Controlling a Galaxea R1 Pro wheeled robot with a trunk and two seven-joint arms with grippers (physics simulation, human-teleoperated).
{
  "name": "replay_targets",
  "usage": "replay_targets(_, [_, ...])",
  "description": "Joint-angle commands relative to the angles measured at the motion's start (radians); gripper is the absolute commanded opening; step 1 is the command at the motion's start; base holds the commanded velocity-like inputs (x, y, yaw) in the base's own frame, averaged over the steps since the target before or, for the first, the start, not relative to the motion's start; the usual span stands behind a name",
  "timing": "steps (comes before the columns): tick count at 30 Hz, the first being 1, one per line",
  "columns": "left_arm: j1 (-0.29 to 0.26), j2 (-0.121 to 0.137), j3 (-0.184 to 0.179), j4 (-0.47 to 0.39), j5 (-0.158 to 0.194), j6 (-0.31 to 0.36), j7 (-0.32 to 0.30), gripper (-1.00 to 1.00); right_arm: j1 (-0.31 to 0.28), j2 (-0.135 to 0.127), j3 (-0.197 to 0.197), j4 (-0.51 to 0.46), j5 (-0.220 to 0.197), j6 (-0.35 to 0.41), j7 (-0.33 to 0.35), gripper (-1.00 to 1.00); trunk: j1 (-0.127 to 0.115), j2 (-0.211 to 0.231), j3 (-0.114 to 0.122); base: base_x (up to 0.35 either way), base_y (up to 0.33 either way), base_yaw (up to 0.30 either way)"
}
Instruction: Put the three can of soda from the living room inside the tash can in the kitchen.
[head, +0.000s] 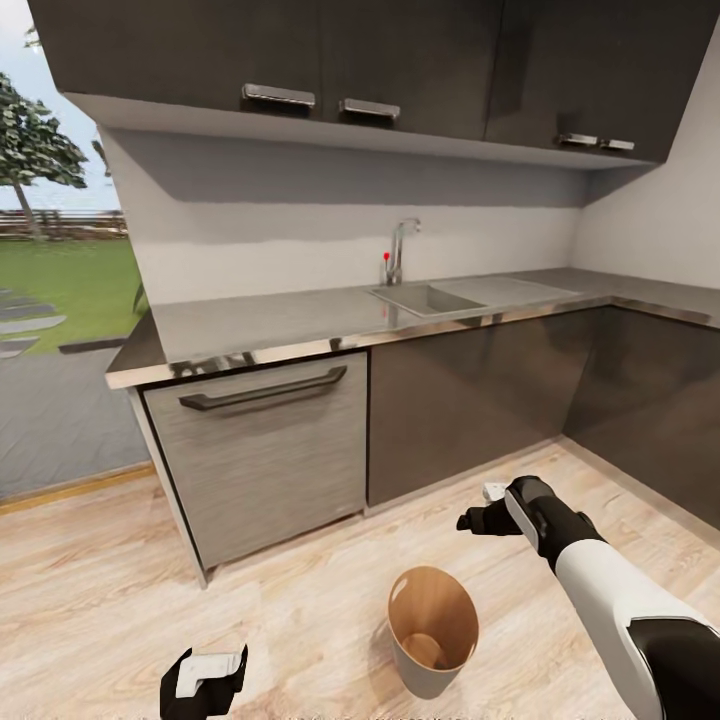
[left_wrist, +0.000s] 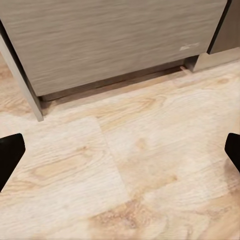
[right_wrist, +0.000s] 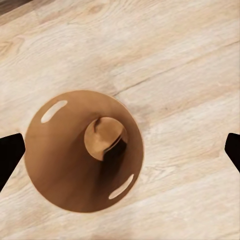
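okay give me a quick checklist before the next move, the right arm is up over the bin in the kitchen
1. Trash can upright on the wood floor: ok.
2. Right gripper over the bin's opening: ok, the right wrist view looks straight down into it.
3. Right gripper holding a can: not ok, fingers are spread wide with nothing between them.
4. Left gripper holding a can: not ok, open over bare floor.
5. Cans already in the bin: cannot tell, only a dark shape shows near the bottom.
6. Bin clear of the cabinet: ok.
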Motion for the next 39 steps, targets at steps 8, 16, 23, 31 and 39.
replay_targets(8, [0.000, 0.000, -0.001, 0.002, -0.001, 0.000, 0.001, 1.00, 0.000, 0.002, 0.001, 0.000, 0.001, 0.000, 0.000, 1.00, 0.031, -0.056, -0.025, 0.000, 0.000, 0.000])
replay_targets(16, [-0.002, 0.001, 0.001, 0.003, -0.001, 0.001, 0.000, 1.00, 0.000, 0.001, 0.001, 0.000, 0.001, 0.000, 0.000, 1.00, 0.061, -0.112, -0.050, 0.000, 0.000, 0.000])
replay_targets(23, [-0.028, 0.005, 0.005, -0.086, 0.002, 0.048, -0.007, 1.00, 0.000, 0.001, 0.000, 0.000, 0.000, 0.000, 0.001, 1.00, 0.088, -0.161, -0.072, 0.000, 0.000, 0.000])
replay_targets(31, [-0.056, -0.002, 0.004, -0.397, 0.003, 0.348, -0.010, 1.00, 0.000, -0.001, 0.000, 0.000, 0.000, 0.000, 0.000, 1.00, 0.119, -0.217, -0.097, 0.000, 0.000, 0.000])
replay_targets(39, [-0.073, -0.003, 0.003, -0.433, 0.002, 0.385, -0.009, 1.00, 0.000, -0.003, 0.000, 0.000, 0.001, 0.000, 0.000, 1.00, 0.150, -0.273, -0.122, 0.000, 0.000, 0.000])
